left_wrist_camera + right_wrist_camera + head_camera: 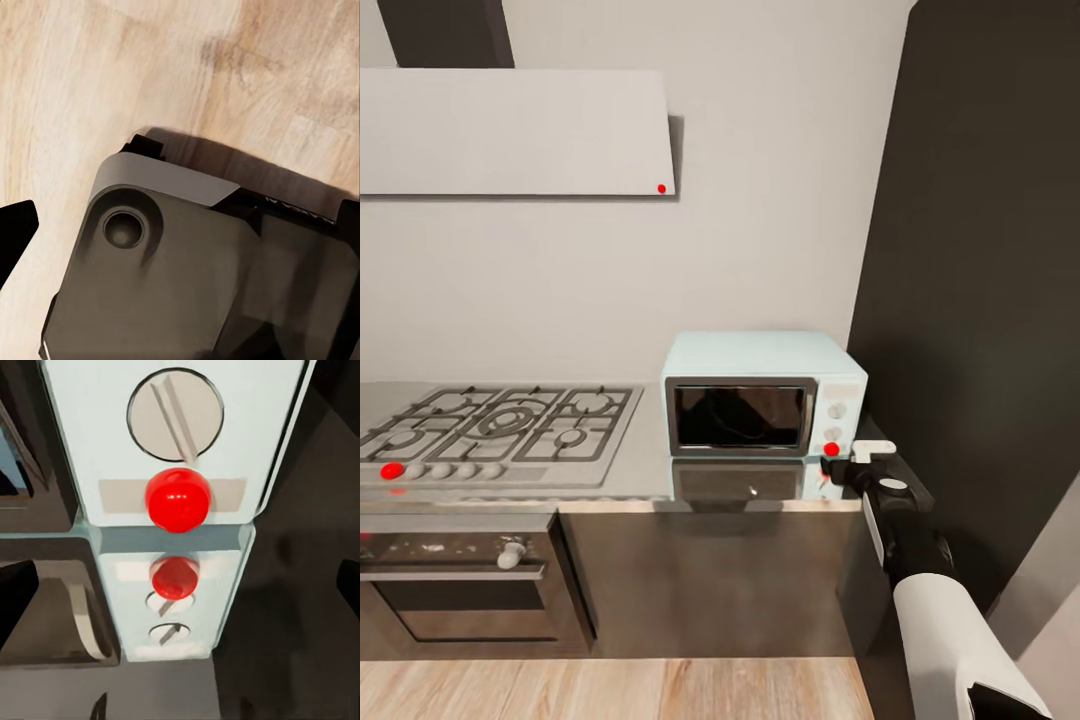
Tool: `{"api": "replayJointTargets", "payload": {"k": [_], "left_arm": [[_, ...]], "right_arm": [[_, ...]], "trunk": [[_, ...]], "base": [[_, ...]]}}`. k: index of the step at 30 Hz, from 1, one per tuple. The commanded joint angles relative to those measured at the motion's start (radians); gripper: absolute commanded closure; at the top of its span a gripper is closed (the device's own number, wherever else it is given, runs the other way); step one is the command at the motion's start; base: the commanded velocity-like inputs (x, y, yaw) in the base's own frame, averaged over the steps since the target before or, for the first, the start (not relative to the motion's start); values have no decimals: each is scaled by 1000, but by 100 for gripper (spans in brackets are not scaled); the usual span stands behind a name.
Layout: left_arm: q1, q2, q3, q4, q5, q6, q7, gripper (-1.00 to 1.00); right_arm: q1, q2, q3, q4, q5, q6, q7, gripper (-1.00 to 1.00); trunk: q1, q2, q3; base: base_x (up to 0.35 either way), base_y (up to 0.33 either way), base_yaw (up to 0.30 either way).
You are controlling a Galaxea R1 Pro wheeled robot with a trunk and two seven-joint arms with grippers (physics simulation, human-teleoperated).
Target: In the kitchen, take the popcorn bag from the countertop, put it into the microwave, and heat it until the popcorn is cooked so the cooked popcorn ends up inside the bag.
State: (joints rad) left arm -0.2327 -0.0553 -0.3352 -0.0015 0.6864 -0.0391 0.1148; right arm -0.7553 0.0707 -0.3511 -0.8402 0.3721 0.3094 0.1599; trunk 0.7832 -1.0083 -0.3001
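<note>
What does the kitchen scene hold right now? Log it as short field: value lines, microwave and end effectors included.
microwave: on the countertop, right of the gas hob, door shut
red button: on the microwave's control panel, below a knob
right end effector: at the panel's lower corner, near the red button; open or shut unclear
left wrist view: wooden floor and robot base
oven: under the hob
</note>
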Motion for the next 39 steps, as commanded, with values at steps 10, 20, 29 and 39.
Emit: {"api": "replayJointTargets", "payload": {"k": [10, 20, 29, 39], "left_arm": [[0, 0, -8, 0, 8, -2, 4, -100], [0, 0, -8, 0, 8, -2, 4, -100], [2, -1, -8, 0, 8, -2, 3, -100], [2, 0, -8, 0, 8, -2, 3, -100]], "right_arm": [[-1, 1, -7, 0, 9, 1, 9, 100], [-1, -3, -8, 0, 10, 10, 9, 100], [-1, -9, -6, 44, 13, 12, -4, 100], [-1, -9, -5, 44, 13, 13, -3, 100]], "trunk": [[0, -1, -1], [0, -1, -1], [0, -1, -1], [0, -1, -1]], "base": [[86, 0, 0], [0, 0, 0], [0, 0, 0], [85, 0, 0]]}}
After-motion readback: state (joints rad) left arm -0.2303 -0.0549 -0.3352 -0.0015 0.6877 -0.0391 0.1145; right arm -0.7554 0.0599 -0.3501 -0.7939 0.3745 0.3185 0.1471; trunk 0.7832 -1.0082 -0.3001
